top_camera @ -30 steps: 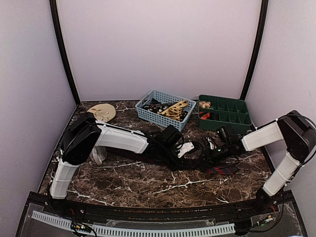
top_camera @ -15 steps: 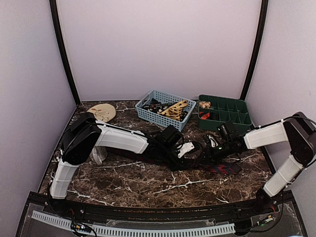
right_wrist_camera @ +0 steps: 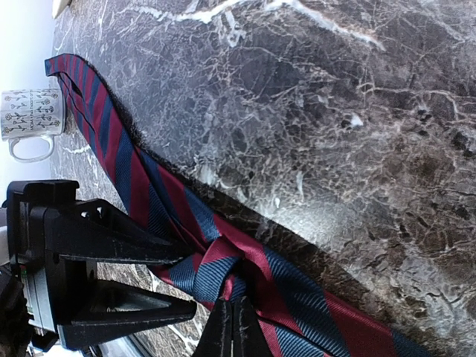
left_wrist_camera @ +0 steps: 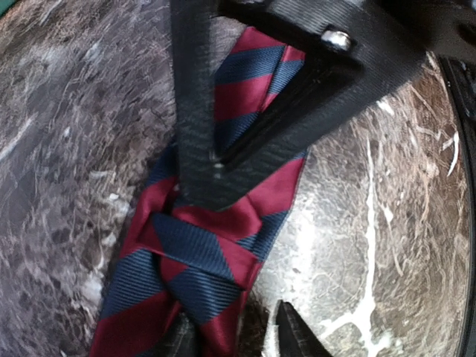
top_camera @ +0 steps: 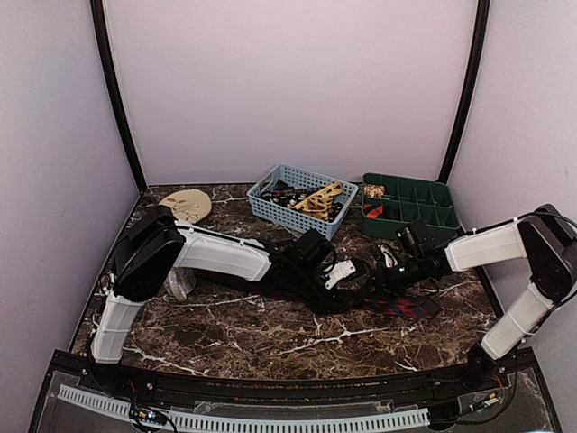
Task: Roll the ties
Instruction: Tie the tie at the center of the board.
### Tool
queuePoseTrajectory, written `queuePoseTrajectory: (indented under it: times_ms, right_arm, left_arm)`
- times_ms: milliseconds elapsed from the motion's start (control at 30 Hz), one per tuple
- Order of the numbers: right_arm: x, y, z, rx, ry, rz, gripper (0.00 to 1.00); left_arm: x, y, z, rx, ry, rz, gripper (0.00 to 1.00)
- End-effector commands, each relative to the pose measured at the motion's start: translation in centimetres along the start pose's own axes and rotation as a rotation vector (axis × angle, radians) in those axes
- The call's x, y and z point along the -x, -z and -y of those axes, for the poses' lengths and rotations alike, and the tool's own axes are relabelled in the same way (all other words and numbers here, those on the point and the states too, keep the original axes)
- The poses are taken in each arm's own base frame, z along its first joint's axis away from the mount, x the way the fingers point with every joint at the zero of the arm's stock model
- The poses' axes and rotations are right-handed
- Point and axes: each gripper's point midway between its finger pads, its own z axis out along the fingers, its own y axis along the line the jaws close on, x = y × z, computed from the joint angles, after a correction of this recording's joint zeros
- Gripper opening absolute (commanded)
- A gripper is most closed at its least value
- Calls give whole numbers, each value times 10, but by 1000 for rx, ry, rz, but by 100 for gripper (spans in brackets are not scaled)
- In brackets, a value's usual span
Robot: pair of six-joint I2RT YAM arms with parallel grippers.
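Observation:
A tie (top_camera: 410, 308) with dark blue and red diagonal stripes lies across the marble, from left of centre to the right. In the left wrist view the tie (left_wrist_camera: 186, 260) is bunched into a crossed fold. My left gripper (left_wrist_camera: 234, 331) stands open at that fold, one finger under the tie's edge and the other on bare marble. My right gripper (right_wrist_camera: 234, 321) is shut, its tips pinching the fold of the tie (right_wrist_camera: 111, 141). The two grippers meet at mid-table, the left gripper (top_camera: 347, 275) just left of the right gripper (top_camera: 377, 278).
A blue basket (top_camera: 270, 209) holding tan-gold and dark ties stands at the back centre. A green divider tray (top_camera: 431, 183) is to its right. A round tan disc (top_camera: 187, 205) lies at the back left. A white patterned mug (right_wrist_camera: 30, 119) stands near the tie's far end.
My right gripper closed on the fold. My left gripper's jaws spread apart. The tie's right end shifted slightly.

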Motion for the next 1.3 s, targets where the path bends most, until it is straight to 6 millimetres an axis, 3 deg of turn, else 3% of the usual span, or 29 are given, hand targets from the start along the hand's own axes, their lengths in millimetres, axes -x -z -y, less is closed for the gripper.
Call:
queuePoseTrajectory:
  times_ms: [0,67,233,367,433,500,600,800,1033,1267]
  right_arm:
    - [5,7,-6,-7,25,23,0]
    - [4,11,-1,-27,14,33,0]
    - [2,27,13,-77,-10,47,0]
    - [-4,41,28,-120,-36,46,0]
    - [-11,45,37,-142,-52,35,0]
    - [-17,49,43,-155,-68,29,0]
    - [-21,53,53,-177,-86,29,0]
    - [-9,54,54,-181,-84,55,0]
    - [-3,55,57,-207,-78,58,0]
    - [-19,78,73,-285,-167,91,0]
  left_arm:
    - [-14,5,0,24,11,-33,46]
    - [-2,16,1,32,-2,0,58]
    - [26,41,8,30,-60,74,68]
    - [20,54,4,64,-137,79,81]
    - [13,60,-4,83,-182,69,92]
    - [7,67,-15,85,-204,66,97]
    - [-2,79,-36,53,-206,57,98]
    - [-9,87,-71,108,-289,37,97]
    - [-23,75,-83,120,-306,-21,96]
    - [-56,71,-92,137,-243,-113,94]
